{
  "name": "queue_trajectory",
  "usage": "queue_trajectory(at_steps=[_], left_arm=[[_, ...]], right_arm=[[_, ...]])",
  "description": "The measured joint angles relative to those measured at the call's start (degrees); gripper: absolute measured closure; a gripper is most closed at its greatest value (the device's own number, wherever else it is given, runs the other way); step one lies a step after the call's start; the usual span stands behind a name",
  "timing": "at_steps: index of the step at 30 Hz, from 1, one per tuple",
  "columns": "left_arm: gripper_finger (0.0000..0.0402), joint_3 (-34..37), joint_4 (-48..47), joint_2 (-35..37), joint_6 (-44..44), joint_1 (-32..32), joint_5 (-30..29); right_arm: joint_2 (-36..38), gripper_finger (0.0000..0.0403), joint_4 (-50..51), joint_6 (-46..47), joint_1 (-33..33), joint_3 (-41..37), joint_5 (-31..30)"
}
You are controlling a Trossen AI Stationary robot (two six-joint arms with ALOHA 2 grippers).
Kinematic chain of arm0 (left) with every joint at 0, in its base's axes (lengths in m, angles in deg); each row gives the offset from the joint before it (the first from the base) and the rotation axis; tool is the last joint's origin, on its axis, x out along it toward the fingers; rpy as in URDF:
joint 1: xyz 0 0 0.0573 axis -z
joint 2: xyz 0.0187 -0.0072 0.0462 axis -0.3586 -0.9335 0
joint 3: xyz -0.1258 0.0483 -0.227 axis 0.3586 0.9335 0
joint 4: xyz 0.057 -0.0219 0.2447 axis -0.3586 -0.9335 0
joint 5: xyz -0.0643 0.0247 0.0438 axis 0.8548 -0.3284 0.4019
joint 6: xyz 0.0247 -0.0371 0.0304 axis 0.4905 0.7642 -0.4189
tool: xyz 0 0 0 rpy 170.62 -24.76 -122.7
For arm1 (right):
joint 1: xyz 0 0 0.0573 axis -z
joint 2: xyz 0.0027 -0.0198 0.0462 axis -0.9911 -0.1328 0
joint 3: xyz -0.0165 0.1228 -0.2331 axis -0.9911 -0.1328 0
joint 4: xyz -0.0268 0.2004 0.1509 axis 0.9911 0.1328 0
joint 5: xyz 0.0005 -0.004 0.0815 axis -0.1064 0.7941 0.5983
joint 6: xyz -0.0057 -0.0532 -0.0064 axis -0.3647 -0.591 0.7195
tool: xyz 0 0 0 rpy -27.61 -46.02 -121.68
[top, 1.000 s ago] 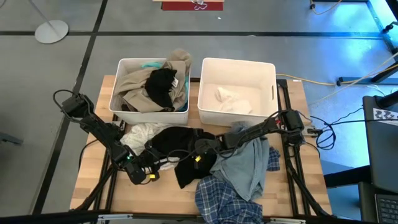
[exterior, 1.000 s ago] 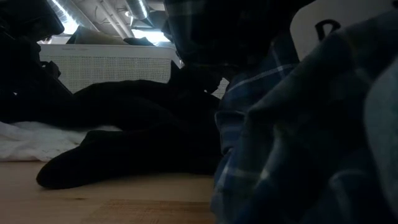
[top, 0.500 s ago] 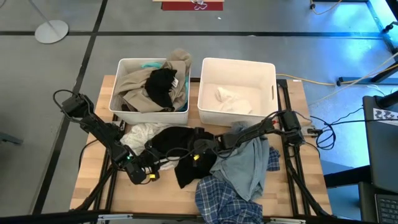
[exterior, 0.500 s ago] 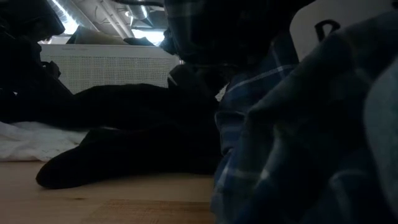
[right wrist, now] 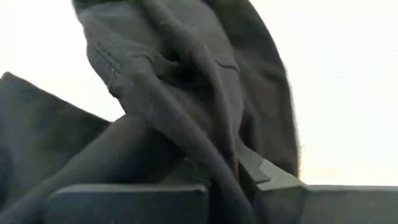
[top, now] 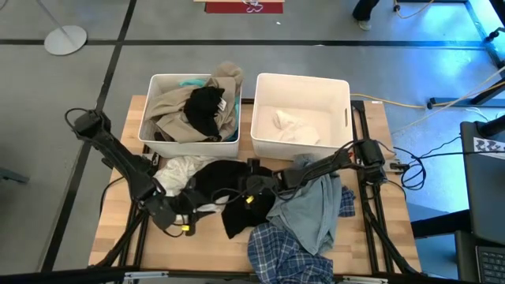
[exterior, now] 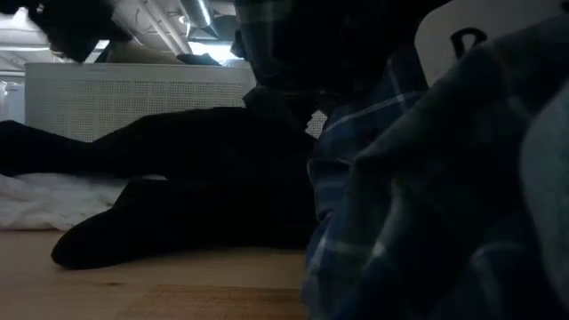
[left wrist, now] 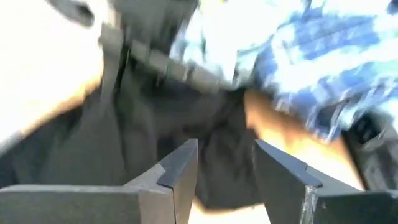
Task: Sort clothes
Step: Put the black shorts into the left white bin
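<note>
A black garment lies in the middle of the table, partly on a white garment. My right gripper reaches in from the right and is shut on the black cloth. My left gripper hovers at the black garment's left end, open, with nothing between its fingers. A light blue denim piece and a blue plaid shirt lie to the right and near. My right gripper pinches a raised fold of the black garment between its two fingers. It comes in low, from the table's right side. The rest of the garment lies slack on the table and on the white garment.
Two white bins stand at the far edge. The left bin holds beige, black and teal clothes; the right bin holds a white piece. Bare wood shows at the near left.
My left gripper has risen from beside the black garment. In the low view it has risen to the top left, and the garment's left end now shows there. The black garment lies as before.
</note>
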Motion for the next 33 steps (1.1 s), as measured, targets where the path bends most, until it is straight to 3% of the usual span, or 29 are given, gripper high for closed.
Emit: queue_trajectory(at_steps=[3, 9, 13, 21, 33], left_arm=[[0.0259, 0.1, 3.7, 0.5, -2.2, -0.5, -0.9], [0.0251, 0.2, 3.3, 0.1, -3.9, -4.3, 0.6], [0.0225, 0.1, 5.0, 0.1, -7.2, -5.5, 6.0], [0.0172, 0.1, 3.5, 0.1, -9.4, -9.3, 6.1], [0.0164, 0.1, 5.6, -4.2, -13.3, -12.9, 5.8]], right_arm=[[0.6, 0.0368, 1.5, -0.5, -0.6, 1.5, -0.9], [2.3, 0.0394, 3.1, -3.8, -3.0, 5.2, -2.0], [2.5, 0.0393, -0.2, -2.8, -3.5, 5.5, -1.7], [2.2, 0.0390, -0.1, -0.6, -3.7, 5.1, 0.3], [2.1, 0.0389, -3.3, -0.8, -4.1, 4.9, 1.2]])
